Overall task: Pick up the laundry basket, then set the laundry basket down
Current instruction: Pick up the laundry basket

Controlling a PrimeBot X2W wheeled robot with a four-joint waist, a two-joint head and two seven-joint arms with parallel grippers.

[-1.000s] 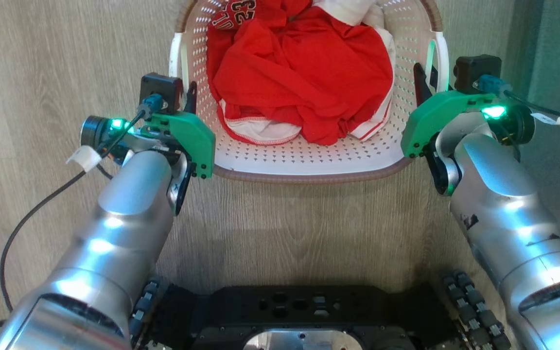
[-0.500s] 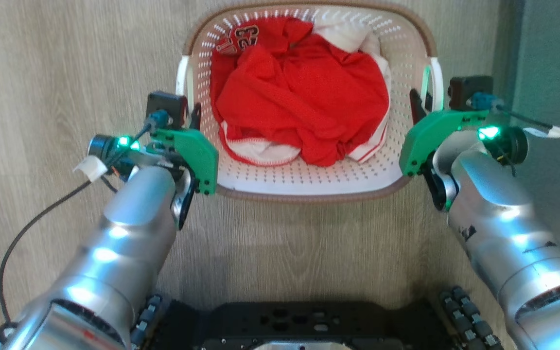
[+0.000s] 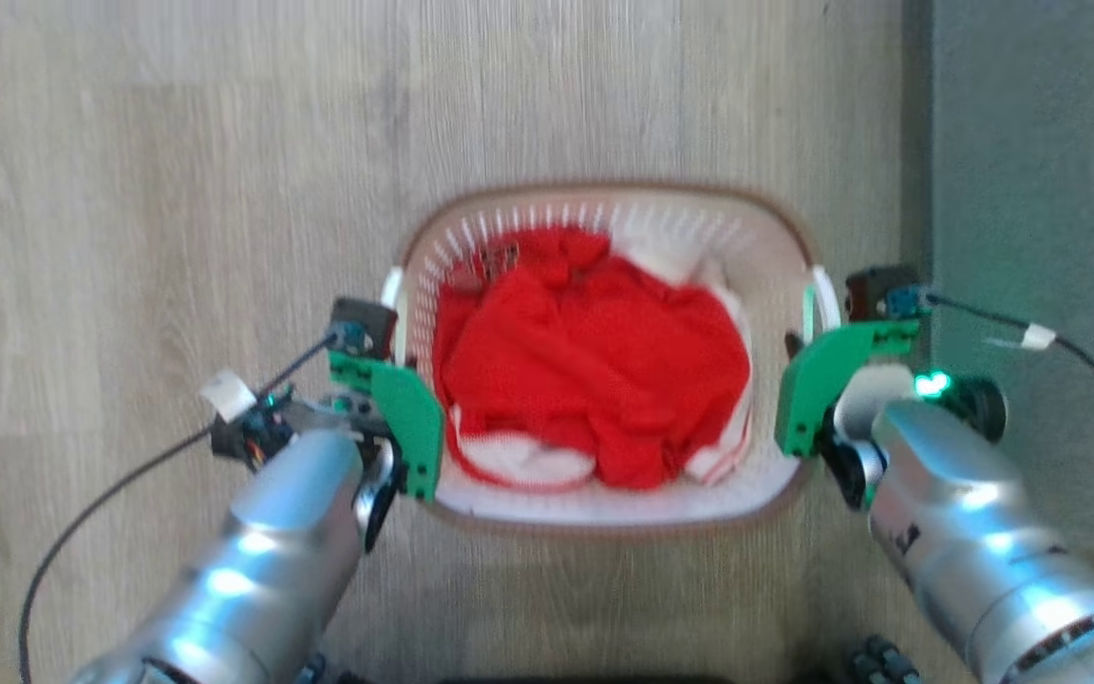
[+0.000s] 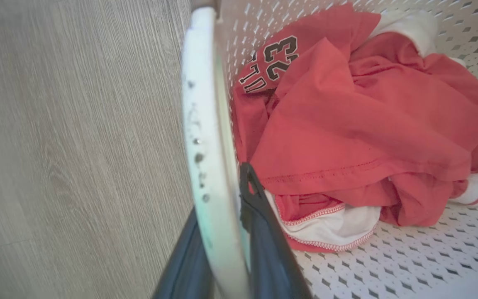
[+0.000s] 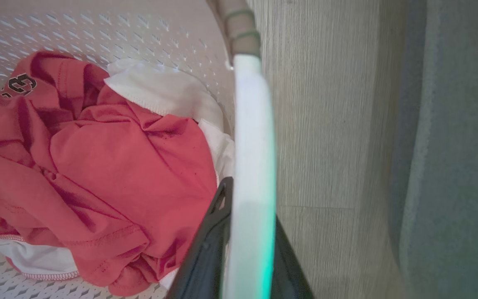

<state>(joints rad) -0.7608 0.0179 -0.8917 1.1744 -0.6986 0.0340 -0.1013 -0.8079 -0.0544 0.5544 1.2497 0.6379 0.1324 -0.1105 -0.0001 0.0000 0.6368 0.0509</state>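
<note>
The laundry basket (image 3: 604,193), cream with perforated walls and a brown rim, sits between my two arms over the wood floor and holds red and white clothes (image 3: 594,370). My left gripper (image 3: 395,353) is shut on the basket's white left handle (image 4: 203,124), with one dark finger (image 4: 259,232) inside and the other outside. On the other side, the right handle (image 5: 251,124) is pinched the same way by my right gripper (image 3: 808,328), one finger (image 5: 210,236) on the inner side. I cannot tell whether the basket touches the floor.
A grey-green sofa (image 3: 1031,142) runs along the right side, close beside the right handle. Pale wood floor (image 3: 177,190) stretches to the left and beyond the basket. Black cables trail from both wrists.
The head camera has moved: basket and arms now look smaller and lower in the picture, and the robot's black base has dropped out of view. Both grippers stay on the handles.
</note>
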